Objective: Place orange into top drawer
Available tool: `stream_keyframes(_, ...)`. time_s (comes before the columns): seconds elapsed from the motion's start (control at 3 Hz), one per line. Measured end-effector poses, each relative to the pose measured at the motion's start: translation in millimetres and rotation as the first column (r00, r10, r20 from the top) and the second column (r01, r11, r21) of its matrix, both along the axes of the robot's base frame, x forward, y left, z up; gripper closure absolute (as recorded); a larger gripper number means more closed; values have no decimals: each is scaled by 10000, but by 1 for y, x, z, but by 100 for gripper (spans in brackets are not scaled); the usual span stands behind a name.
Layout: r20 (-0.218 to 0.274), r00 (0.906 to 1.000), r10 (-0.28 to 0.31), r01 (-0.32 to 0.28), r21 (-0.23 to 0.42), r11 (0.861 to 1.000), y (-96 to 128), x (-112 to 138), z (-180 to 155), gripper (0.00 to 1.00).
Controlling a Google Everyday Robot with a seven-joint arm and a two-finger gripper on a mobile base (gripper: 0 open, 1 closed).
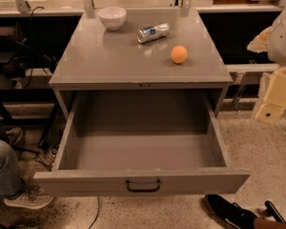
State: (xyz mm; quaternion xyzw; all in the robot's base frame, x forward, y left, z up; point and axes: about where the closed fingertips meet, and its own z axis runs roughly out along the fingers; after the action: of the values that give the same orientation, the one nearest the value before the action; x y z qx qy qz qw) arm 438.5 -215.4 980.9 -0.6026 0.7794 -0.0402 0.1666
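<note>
At the far left a person's leg in jeans comes into the view, with a light sneaker on the speckled floor. Next to it stands the grey cabinet. The top drawer is pulled out fully toward the camera, and its inside looks bare and grey. A dark bar handle sits in the middle of its front panel.

On the cabinet top, at the back left, stands a white bowl, upright. To the right of it a silver-and-blue can lies on its side, apart from the bowl. Further right and nearer to the front lies the orange. It rests on the cabinet top, near the can but not touching it, and it is not in the drawer.

At the bottom right a black shoe is on the floor in front of the drawer's corner. At the right edge the cream-coloured gripper hangs beside the cabinet, well apart from the orange and outside the drawer. Whether it is released or clenched I cannot tell.
</note>
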Motion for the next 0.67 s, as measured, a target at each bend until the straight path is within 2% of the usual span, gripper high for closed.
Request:
stream_keyframes(0.33,2,10000,0,0,0,10000,0,0,0,0)
stream_keyframes(0.67,617,9979,-198,169,471,9987,-16,28,0,0)
